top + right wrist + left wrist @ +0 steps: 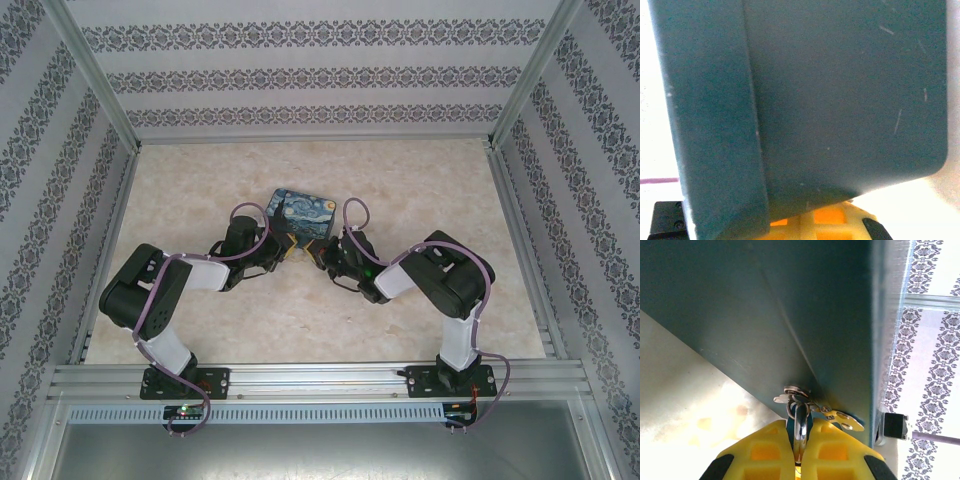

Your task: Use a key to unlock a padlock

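Note:
The dark-blue painted box (pixel 305 213) sits mid-table with both grippers at its near edge. In the left wrist view my left gripper (pixel 800 450) is shut on the tiny padlock (pixel 800 427). Its teal body and metal shackle are pinched between the yellow fingers (pixel 765 450), and the shackle hangs from the box's hasp (pixel 797 391). A slim flat metal piece with holes, seemingly the hasp's plate, lies just right of the shackle against the box wall (pixel 790 315). My right gripper (pixel 322 252) is pressed against the box's near side. Only a yellow finger (pixel 840 220) shows there, and what it touches is hidden.
The pale marbled table (pixel 420 190) is ringed by metal frame rails (pixel 310 378) and patterned walls (pixel 300 80). Purple cables (pixel 352 215) loop over both wrists close to the box.

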Motion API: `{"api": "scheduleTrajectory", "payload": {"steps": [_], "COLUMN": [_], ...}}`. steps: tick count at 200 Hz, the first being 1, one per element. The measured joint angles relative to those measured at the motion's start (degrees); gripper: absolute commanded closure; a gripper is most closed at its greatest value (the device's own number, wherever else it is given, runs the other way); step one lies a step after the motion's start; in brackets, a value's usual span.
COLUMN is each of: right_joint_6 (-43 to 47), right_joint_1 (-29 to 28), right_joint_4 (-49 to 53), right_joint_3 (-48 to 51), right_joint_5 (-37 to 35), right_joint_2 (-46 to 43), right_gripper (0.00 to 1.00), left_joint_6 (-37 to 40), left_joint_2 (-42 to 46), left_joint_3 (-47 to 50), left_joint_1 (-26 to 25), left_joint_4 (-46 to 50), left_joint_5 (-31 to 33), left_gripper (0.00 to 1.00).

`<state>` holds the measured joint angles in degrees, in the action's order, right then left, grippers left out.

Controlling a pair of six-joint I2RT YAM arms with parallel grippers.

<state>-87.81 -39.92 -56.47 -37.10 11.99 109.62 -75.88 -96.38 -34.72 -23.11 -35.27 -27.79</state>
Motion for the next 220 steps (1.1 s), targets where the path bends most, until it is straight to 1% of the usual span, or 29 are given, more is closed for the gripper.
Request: {"api": "scheduleTrajectory", "payload": {"steps": [35,100,138,172,220], "right_joint_6": [-0.07,-1.4,-3.17,-4.7,-7.74], "right_joint_1": [-0.07,0.83,0.83,1.07,1.07], "right_joint_4": [-0.72,-4.74,-7.3,-9.49,-9.84], "right_joint_3": [0.0,0.13,0.13,-0.22,-3.63], "right_joint_5": [-0.61,-0.7,-1.57,-1.57,-1.64], "right_joint_2": [0.02,0.02,0.15,1.36,3.93], "right_gripper": [1.0,1.0,1.0,1.0,1.0], "left_joint_6": [-1.53,-11.54,-15.76,-17.0,-17.14], "left_joint_2": [0.0,-0.7,-0.74,-0.74,-0.63], "left_joint_3": [0.37,3.54,3.85,3.85,3.52], "left_joint_1": [0.07,0.37,0.37,0.37,0.98], "left_joint_4": [-1.29,-12.72,-16.02,-16.57,-16.57], "left_joint_5": [0.04,0.44,1.14,1.77,4.17], "left_gripper": [1.0,1.0,1.0,1.0,1.0]}}
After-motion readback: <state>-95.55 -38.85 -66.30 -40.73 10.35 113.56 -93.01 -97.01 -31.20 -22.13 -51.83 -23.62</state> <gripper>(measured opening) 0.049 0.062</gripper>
